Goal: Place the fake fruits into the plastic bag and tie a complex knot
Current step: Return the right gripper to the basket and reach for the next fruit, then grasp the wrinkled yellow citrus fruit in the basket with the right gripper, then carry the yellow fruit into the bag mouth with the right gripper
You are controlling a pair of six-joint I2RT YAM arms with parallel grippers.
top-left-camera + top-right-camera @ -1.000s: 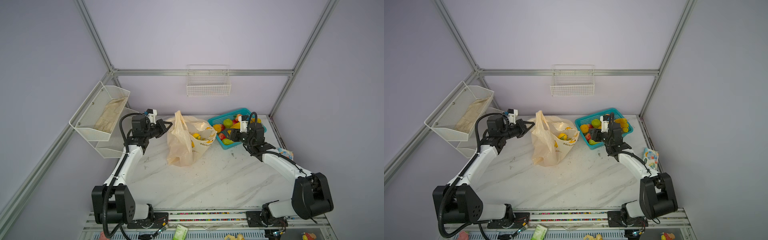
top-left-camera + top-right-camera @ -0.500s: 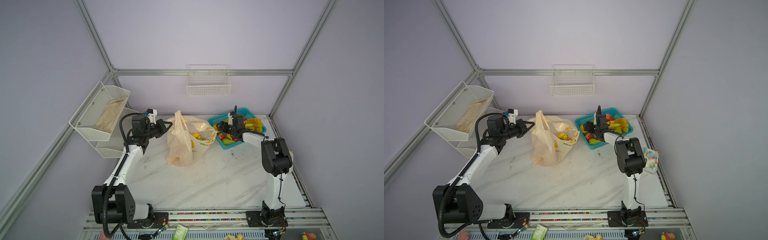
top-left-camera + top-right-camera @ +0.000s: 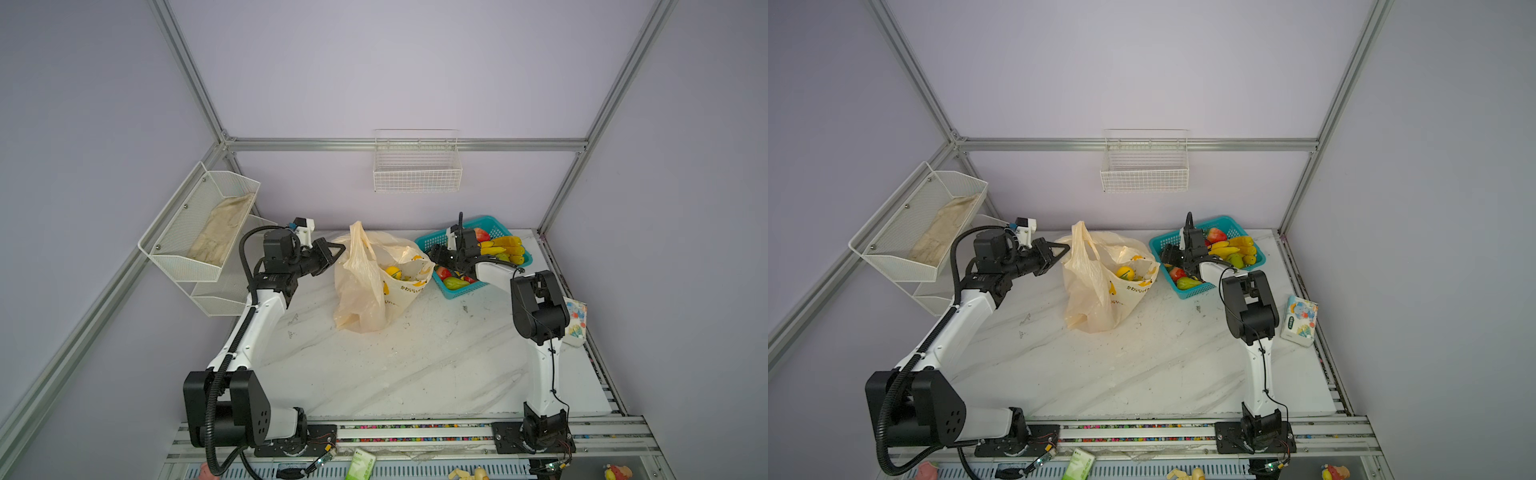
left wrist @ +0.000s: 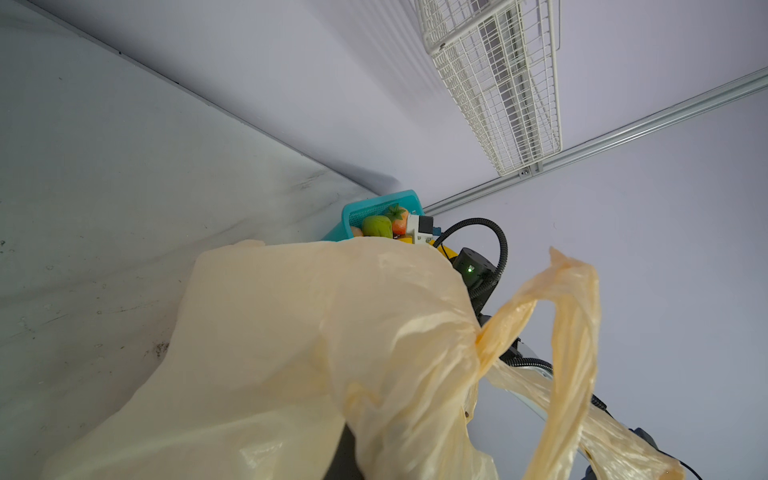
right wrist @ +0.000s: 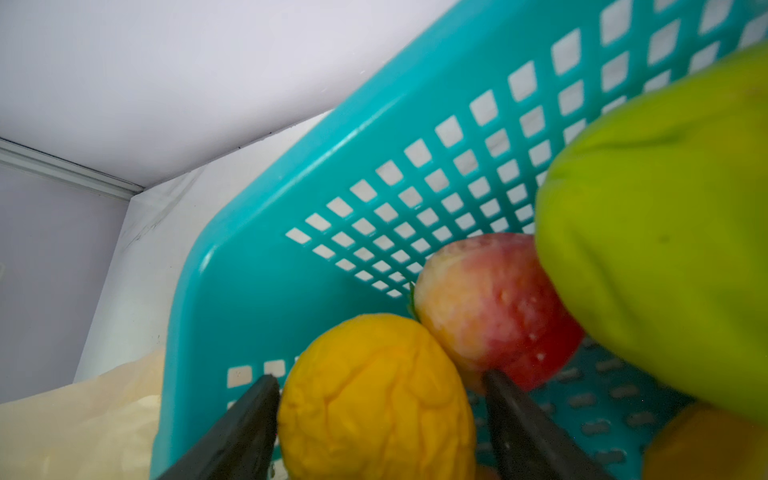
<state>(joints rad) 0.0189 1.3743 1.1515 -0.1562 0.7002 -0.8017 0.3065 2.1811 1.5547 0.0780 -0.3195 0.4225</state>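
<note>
The cream plastic bag (image 3: 365, 299) stands open mid-table with a yellow fruit (image 3: 392, 272) inside. My left gripper (image 3: 336, 251) is shut on the bag's left rim and holds it up; in the left wrist view the bag (image 4: 332, 332) hides the jaws. My right gripper (image 5: 379, 376) is down in the teal basket (image 5: 291, 232), open. Its fingers stand on either side of a wrinkled yellow fruit (image 5: 374, 407), one finger touching it. A red round fruit (image 5: 494, 307) and a green pear (image 5: 665, 232) lie beside it. In a top view, bananas (image 3: 503, 245) lie in the basket (image 3: 461, 293).
A white mesh rack (image 3: 199, 232) hangs on the left wall near my left arm. A wire basket (image 3: 417, 170) is mounted on the back wall. A tissue packet (image 3: 575, 320) lies at the table's right edge, beside my right arm's elbow.
My right arm has folded its elbow in from the right, and its gripper has dropped into the basket's left end. The left arm and the bag have not moved.
</note>
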